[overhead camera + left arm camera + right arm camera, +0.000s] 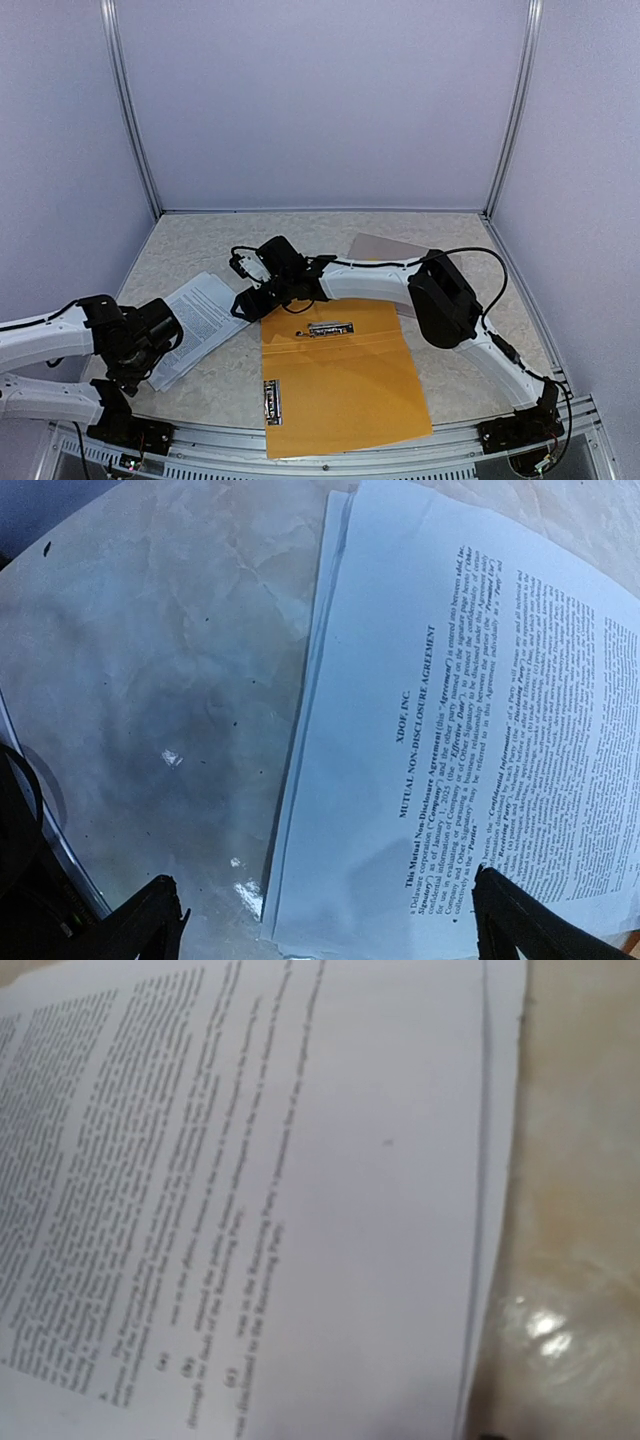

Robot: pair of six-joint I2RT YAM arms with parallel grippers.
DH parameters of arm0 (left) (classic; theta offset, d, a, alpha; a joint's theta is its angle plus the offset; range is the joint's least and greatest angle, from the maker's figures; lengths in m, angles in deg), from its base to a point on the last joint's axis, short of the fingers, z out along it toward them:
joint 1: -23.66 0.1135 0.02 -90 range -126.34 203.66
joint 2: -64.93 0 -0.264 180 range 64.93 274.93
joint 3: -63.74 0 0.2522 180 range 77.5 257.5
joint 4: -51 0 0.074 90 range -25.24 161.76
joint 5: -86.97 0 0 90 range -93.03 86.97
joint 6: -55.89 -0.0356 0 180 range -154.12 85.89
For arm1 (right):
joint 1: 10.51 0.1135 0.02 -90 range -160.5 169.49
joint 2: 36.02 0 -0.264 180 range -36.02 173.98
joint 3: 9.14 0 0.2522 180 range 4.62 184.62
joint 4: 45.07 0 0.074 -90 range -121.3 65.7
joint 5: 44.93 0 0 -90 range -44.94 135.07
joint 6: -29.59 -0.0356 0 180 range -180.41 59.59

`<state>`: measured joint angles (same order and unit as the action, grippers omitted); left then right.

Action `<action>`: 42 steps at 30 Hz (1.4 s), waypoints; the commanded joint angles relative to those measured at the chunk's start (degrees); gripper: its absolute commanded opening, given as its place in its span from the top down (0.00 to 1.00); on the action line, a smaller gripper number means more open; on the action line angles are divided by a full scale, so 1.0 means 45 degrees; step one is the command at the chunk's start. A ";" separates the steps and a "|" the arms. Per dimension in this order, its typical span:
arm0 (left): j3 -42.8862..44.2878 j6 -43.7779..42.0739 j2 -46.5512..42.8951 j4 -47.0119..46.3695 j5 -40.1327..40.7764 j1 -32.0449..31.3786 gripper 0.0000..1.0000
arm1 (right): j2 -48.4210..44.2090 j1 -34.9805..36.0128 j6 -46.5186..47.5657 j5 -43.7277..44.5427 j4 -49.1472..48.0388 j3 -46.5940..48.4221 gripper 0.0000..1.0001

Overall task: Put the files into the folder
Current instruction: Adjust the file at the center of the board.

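The left claw (pixel 332 918) stands wide open and holds nothing. One of its fingertips (pixel 150 920) hangs over bare bench (pixel 150 680) and the other over the printed page, so the near corner of the files (pixel 450 710) lies between them. The right claw (pixel 252 290) reaches across to the far corner of the same stack. Its own camera shows only paper and bare bench, so I cannot tell how far it is open or whether it grips anything.

The files are a small set of thin white sheets, densely printed in black, with a headed agreement on top. The edges are slightly fanned, so lower sheets peek out along one side. They lie flat on the bench at the left, just beside the open orange folder (pixel 340 385) and not yet in it.

They will probably handle as light, limp and slippery. Sheets may slide apart or droop if lifted by one corner. A hold at an edge or corner that pinches the whole stack looks best, perhaps after nudging it to get a finger underneath. The metal clips (pixel 330 328) on the folder could snag the paper.
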<state>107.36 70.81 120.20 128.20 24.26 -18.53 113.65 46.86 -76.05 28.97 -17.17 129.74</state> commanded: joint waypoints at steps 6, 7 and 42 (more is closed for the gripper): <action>-0.1348 -0.1545 -0.0822 -0.2122 -0.0516 0.1548 0.08 | 0.0648 -0.0070 0.0018 -0.0577 0.0388 0.0638 0.35; -0.1420 -0.1752 -0.0710 -0.2630 -0.0600 0.1611 0.09 | 0.0628 -0.0081 0.0040 -0.0528 0.0465 0.0634 0.36; 0.0186 -0.6806 0.5507 -0.8846 -0.1523 0.2925 0.12 | -0.1266 -0.1159 -0.0419 -0.0072 -0.0862 -0.2104 1.00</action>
<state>109.35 40.41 144.15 95.35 26.51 -6.23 110.24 41.50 -77.20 29.67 -20.45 120.78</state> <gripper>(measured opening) 0.877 0.003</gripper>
